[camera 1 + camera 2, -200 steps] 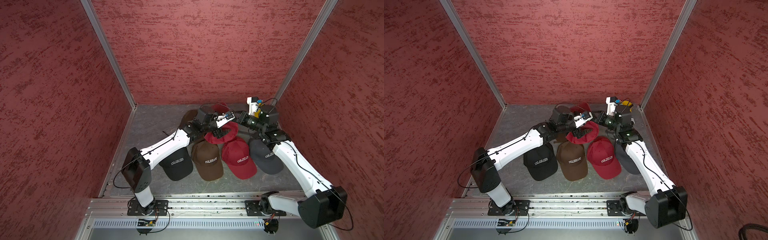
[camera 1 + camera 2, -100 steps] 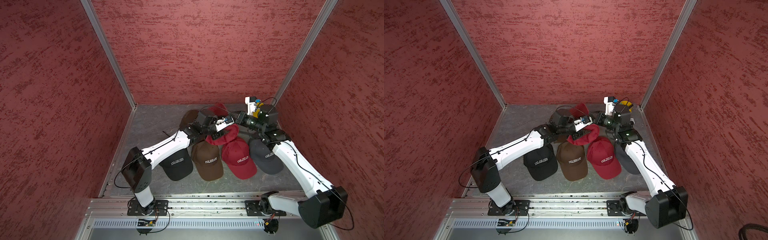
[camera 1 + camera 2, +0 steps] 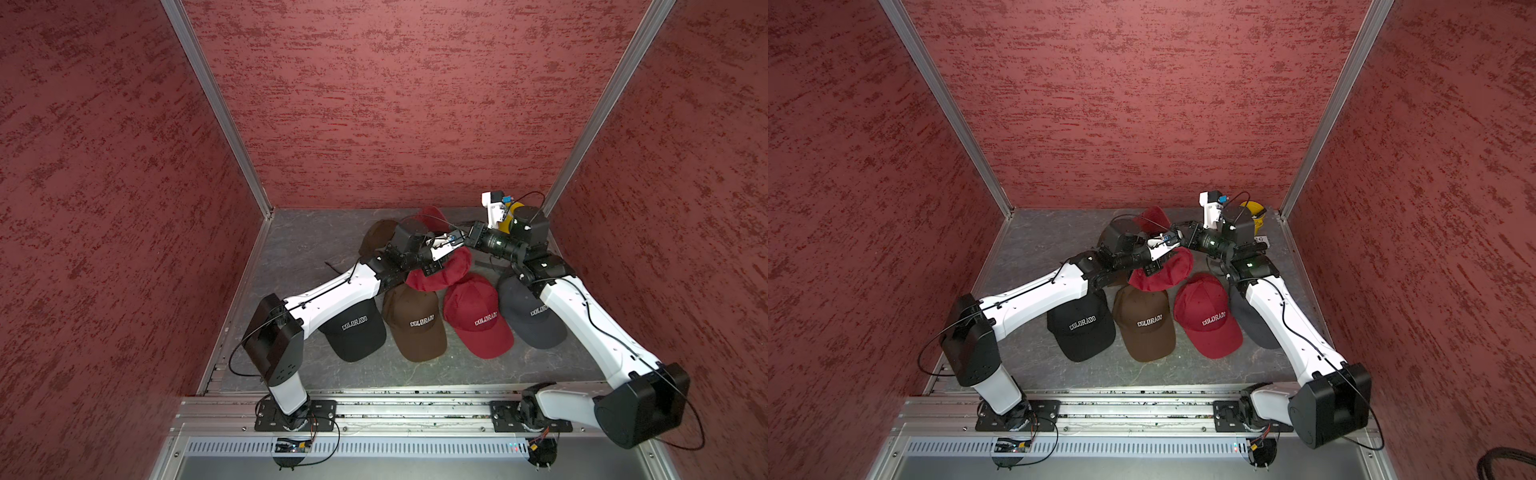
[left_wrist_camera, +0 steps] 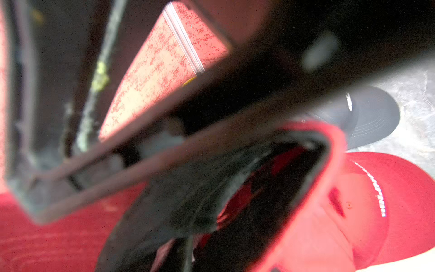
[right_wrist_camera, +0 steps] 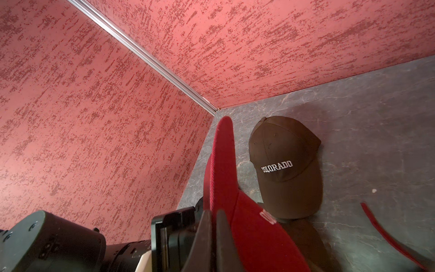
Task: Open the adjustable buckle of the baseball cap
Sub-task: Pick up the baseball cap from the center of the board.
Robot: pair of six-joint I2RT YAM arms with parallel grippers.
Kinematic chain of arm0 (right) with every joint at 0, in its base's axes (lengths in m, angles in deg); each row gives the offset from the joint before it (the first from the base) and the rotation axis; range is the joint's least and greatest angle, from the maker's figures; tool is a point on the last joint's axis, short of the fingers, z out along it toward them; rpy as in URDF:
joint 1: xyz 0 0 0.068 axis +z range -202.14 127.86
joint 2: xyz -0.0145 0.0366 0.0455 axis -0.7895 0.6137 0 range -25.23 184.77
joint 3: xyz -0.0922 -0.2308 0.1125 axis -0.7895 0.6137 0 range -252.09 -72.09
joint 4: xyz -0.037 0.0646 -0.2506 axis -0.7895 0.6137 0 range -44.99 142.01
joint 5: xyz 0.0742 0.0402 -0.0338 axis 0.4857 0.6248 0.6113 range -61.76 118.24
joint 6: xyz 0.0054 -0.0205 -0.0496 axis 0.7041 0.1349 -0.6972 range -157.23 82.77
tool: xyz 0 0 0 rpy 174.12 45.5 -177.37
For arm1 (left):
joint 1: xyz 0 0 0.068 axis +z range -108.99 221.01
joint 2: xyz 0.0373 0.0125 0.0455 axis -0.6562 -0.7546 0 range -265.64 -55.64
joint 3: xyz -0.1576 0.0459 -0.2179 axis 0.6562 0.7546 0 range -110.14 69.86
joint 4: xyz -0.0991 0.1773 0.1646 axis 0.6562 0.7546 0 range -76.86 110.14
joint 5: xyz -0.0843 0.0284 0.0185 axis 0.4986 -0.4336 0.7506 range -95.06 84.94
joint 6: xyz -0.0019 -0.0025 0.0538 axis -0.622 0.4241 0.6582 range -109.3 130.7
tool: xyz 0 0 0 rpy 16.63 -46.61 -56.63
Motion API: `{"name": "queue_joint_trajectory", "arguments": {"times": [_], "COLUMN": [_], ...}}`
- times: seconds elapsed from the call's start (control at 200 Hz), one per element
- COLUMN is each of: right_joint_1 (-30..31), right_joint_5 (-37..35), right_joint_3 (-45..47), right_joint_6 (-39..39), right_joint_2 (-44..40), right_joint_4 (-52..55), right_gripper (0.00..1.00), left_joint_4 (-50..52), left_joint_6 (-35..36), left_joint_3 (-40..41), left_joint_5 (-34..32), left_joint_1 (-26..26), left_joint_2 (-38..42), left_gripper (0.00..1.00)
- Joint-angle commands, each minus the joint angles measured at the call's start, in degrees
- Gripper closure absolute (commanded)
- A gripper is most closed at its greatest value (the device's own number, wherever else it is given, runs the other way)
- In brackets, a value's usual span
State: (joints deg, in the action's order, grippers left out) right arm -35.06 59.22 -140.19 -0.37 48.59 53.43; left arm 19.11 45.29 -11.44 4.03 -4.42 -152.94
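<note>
**Red cap held up between my two grippers, back opening toward the left one**

My right gripper (image 5: 213, 217) is pressed together on the edge of the red cap (image 3: 440, 272) and holds it clear of the table (image 3: 299, 257). The brim (image 5: 222, 150) stands up just ahead of those fingertips, and the crown falls away to one side of them. My left gripper (image 3: 433, 266) meets the cap from the opposite side, so in both top views the cap lies between the two grippers.

The left wrist view is blurred. It looks past dark bars into the cap's black-lined inside, and I cannot tell whether the left jaws are spread or pinching anything. I cannot make out the buckle in any view.

Judgement: the cap's long axis, from brim to back opening, runs roughly along the line joining my grippers. The brim lies at my right gripper and the opening is turned toward my left gripper, so the left one is nearer the strap. The coming move turns on the left gripper finding the strap end just ahead of its fingertips while the right one anchors the cap.

The row of caps (image 3: 415, 320) lies on the table below the held cap and plays no part.
</note>
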Motion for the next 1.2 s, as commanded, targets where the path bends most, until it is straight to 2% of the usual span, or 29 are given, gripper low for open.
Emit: {"name": "queue_joint_trajectory", "arguments": {"times": [0.0, 0.105, 0.225, 0.401, 0.636, 0.796, 0.972, 1.027, 1.097, 1.192], "right_joint_1": [0.46, 0.42, 0.6, 1.18, 2.29, 3.77, 3.95, 4.0, 3.94, 3.97], "right_joint_5": [0.16, -0.9, -3.51, -7.76, -11.97, -15.35, -17.58, -18.38, -19.37, -21.31], "right_joint_3": [-1.78, -2.22, -4.88, -7.98, -11.18, -14.74, -15.88, -16.25, -17.13, -18.9], "right_joint_6": [-0.95, -1.67, -4.09, -6.69, -9.36, -13.03, -13.68, -14.46, -15.95, -18.03], "right_joint_2": [0.66, 1.66, 3.96, 7.13, 11.42, 14.08, 14.95, 14.86, 14.77, 14.79], "right_joint_4": [-2.71, -2.96, -1.24, -0.29, 0.1, 2.82, 1.39, 1.24, 1.48, 2.65], "right_gripper": [1.0, 1.0, 1.0, 1.0, 1.0, 1.0, 0.98, 0.94, 0.76, 0.64], "left_joint_4": [0.22, 4.05, 7.96, 13.02, 10.42, 10.51, 10.8, 9.32, 6.77, 2.92], "left_joint_6": [0.86, -1.07, -4.83, -14.99, -31.79, -38.37, -45.65, -49.11, -53.49, -58.61], "left_joint_3": [0.7, -0.04, -1.34, -4.78, -5.63, -7.25, -9.22, -9.23, -8.8, -8.35], "left_joint_5": [2.25, 4.24, 6.41, 11.39, 22.56, 27.54, 31.16, 32.29, 33.46, 34.24], "left_joint_1": [-0.86, -0.98, -0.85, 1.01, 5.84, 7.71, 9.67, 10.84, 12.29, 13.81], "left_joint_2": [2.52, 3.55, 4.56, 4.9, 5.91, 5.29, 3.57, 3.34, 3.41, 3.76], "left_gripper": [0.9, 1.0, 1.0, 1.0, 1.0, 1.0, 1.0, 1.0, 1.0, 1.0]}}
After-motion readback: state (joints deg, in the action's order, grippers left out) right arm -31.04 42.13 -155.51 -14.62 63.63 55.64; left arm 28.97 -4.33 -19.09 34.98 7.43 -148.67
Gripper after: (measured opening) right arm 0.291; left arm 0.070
